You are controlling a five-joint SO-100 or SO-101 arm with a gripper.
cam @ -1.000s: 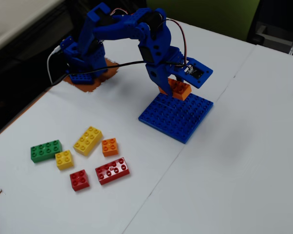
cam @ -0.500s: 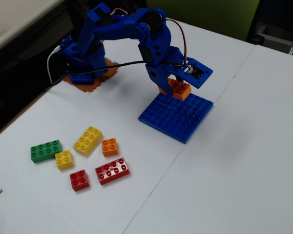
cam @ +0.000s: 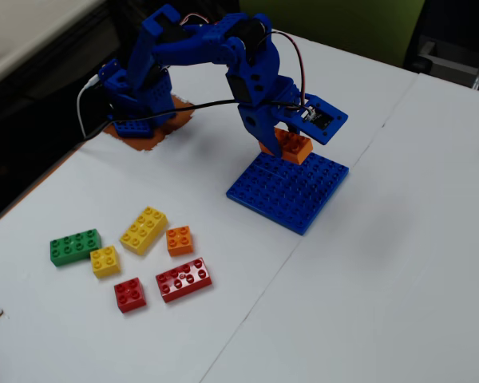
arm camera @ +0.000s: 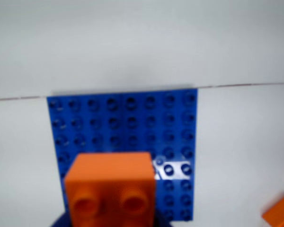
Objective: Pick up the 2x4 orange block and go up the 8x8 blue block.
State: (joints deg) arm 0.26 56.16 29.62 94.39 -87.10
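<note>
Bricks lie loose at the near left of the table (cam: pixel 399 263) in the fixed view: green (cam: pixel 75 246), yellow (cam: pixel 144 230), small orange (cam: pixel 179 240), red (cam: pixel 184 279). Rightward, the gripper (cam: pixel 281 137) is clamped on the 2x4 orange block (cam: pixel 288 145), held over the far edge of the 8x8 blue block (cam: pixel 288 190).

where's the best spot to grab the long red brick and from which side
Take the long red brick across its two long flat sides at mid-length, coming straight down. It lies flat, studs up and slightly angled in the fixed view. The small red brick sits close on its left, so keep the fingers off the short ends.
</note>
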